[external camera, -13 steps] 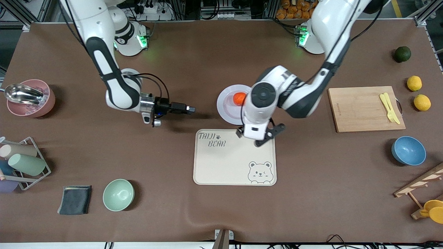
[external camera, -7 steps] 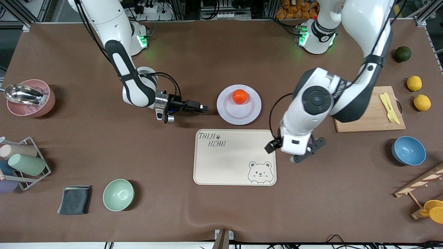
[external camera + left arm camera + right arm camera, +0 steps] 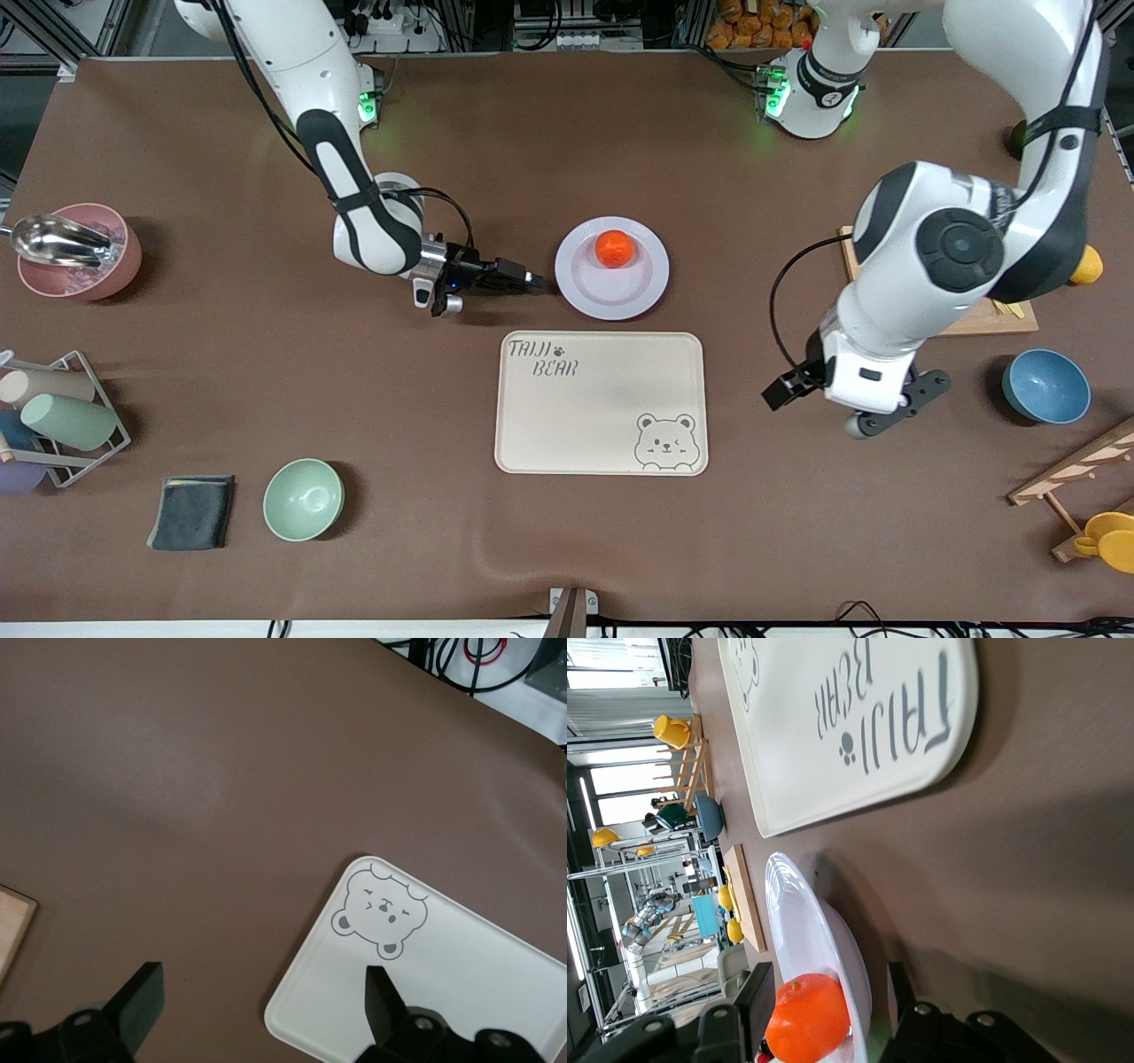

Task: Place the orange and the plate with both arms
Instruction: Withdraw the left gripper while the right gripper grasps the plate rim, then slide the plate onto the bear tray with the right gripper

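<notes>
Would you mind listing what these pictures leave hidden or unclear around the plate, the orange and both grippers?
- Front view: the dark green round fruit and a yellow lemon-like fruit are mostly covered by the left arm.
- Front view: the wooden cutting board is largely covered by that arm.
- Right wrist view: the round pale plate and glossy orange are cut by the picture's edge; whether the right gripper touches the rim is unclear.
- Left wrist view: the left gripper is open, with the bear tray below it cut off.

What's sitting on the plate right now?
Only the orange sits in the plate well, off-centre toward the robots' bases. The orange covers the spot under it.
</notes>
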Tool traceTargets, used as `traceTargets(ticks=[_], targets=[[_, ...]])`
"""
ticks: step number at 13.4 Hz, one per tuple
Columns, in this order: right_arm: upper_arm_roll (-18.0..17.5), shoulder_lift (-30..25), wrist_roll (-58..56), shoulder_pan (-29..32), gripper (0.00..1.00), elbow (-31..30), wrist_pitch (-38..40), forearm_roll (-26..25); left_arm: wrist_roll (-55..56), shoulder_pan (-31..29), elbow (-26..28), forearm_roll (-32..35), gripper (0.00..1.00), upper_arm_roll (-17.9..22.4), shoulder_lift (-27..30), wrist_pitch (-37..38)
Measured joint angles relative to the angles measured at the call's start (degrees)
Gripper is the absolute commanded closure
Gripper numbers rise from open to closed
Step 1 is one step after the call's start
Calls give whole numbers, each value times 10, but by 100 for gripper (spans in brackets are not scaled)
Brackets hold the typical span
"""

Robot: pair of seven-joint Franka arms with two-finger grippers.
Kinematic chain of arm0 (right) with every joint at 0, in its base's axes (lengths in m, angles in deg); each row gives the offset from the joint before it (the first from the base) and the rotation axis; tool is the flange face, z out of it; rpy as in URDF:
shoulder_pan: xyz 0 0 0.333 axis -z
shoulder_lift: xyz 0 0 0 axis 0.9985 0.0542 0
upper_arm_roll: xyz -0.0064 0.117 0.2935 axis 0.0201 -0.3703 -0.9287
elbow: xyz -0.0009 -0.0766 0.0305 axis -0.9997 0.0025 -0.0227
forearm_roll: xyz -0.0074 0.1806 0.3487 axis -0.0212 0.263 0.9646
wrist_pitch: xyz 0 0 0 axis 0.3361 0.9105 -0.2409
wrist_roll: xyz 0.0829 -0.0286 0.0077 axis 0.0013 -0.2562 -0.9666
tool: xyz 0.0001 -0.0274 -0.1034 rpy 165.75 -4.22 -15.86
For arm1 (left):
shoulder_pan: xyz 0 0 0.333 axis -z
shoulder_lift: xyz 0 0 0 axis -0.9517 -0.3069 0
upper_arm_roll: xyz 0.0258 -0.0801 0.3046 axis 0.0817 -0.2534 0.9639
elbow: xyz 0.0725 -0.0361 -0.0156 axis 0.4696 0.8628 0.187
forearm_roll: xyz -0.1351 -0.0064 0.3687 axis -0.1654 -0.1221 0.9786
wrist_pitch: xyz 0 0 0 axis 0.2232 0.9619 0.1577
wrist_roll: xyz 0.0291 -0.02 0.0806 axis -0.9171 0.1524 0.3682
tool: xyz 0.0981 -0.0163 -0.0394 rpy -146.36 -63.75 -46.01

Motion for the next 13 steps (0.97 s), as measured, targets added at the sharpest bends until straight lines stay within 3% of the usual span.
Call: traceTargets(ticks=[4,6,8,11,13], targets=[[0,6,-1,-36,47,7,-18,30,-81,-14,0,-13,0,0,21,56],[0,10,-10,-43,58,8,-23,45,-149,-13,3,-36,0,23,43,91],[0,15,-28,-48,81,8,-24,62,-252,-10,22,-55,0,59,82,136],[0,22,-31,-56,98,9,-24,70,-387,0,53,-65,0,111,141,199],[0,22,-33,-59,100,11,-20,80,-416,27,62,-69,0,152,170,216]])
